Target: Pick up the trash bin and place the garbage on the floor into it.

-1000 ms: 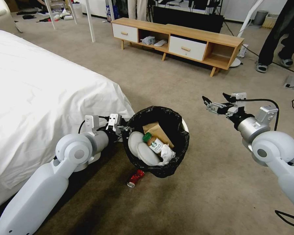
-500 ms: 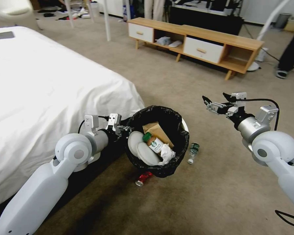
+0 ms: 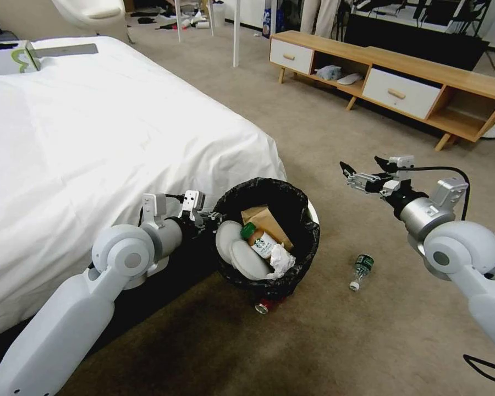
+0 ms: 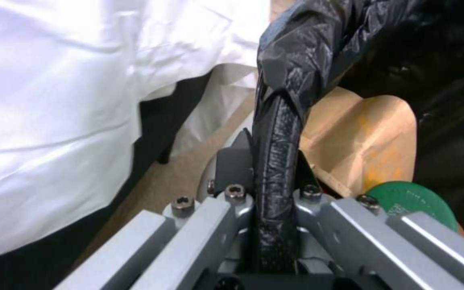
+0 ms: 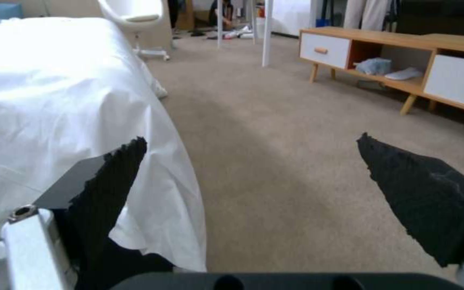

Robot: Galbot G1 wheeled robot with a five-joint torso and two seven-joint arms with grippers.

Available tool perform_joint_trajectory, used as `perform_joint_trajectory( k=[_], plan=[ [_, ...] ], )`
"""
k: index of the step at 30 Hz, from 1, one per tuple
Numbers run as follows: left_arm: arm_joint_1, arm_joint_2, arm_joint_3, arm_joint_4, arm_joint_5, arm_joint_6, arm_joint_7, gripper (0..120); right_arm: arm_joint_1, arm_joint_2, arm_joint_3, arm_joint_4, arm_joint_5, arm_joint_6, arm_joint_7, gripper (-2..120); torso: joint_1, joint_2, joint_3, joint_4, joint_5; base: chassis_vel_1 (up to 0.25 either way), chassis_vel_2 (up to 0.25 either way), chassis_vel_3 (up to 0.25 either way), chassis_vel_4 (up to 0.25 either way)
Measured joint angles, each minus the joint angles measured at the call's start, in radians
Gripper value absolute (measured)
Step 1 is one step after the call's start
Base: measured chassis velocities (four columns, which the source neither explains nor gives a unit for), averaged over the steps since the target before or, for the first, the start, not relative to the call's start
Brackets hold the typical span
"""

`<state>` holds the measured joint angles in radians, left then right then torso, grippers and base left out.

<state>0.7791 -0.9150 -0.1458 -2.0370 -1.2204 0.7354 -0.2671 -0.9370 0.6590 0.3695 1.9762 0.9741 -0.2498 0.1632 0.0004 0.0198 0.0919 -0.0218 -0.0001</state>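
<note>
Left gripper is clamped on the bin rim, holding it above the floor. Right gripper hangs spread wide, holding nothing.

The brown drink bottle in the trash bin has a white label with a round green picture, which looks like the Starbucks sign. Its words are too small to read. No other words can be read.
</note>
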Motion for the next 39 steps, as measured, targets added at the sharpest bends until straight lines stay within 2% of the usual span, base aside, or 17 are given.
perform_joint_trajectory(
  k=[3,4,9,17,30,39],
  plan=[
    [0.000,0.000,0.000,0.000,0.007,0.000,0.011,2,0.000,0.000,0.000,0.000,-0.001,0.000,0.000,100,0.000,0.000,0.000,-0.0004,0.0001,0.000,0.000,0.000,0.000],
    [0.000,0.000,0.000,0.001,0.025,-0.003,0.038,2,-0.002,0.000,0.000,-0.001,-0.002,0.000,0.000,100,0.000,0.000,0.000,-0.0005,0.0001,0.000,0.000,0.000,0.000],
    [0.000,-0.001,0.002,0.001,0.047,-0.014,0.065,2,-0.005,-0.002,0.000,0.000,-0.003,0.000,0.000,100,0.000,0.000,0.000,0.0005,0.0001,0.000,0.000,0.000,0.000],
    [0.008,0.003,0.002,0.007,0.094,-0.007,0.062,2,-0.002,-0.004,0.000,0.000,-0.003,0.000,0.000,100,0.000,0.000,0.000,0.0004,0.0001,0.000,0.000,0.000,0.000],
    [0.011,0.002,-0.004,0.003,0.090,-0.033,0.060,2,-0.012,-0.008,0.009,0.012,-0.004,0.001,-0.002,100,0.000,0.000,0.000,0.0003,0.0000,0.000,0.000,0.000,0.000],
    [0.011,0.000,-0.008,-0.005,0.106,-0.057,0.109,2,-0.012,-0.004,0.009,0.015,-0.006,0.002,-0.003,100,0.000,0.000,0.000,0.0003,0.0000,0.000,0.000,0.000,0.000]
  ],
)
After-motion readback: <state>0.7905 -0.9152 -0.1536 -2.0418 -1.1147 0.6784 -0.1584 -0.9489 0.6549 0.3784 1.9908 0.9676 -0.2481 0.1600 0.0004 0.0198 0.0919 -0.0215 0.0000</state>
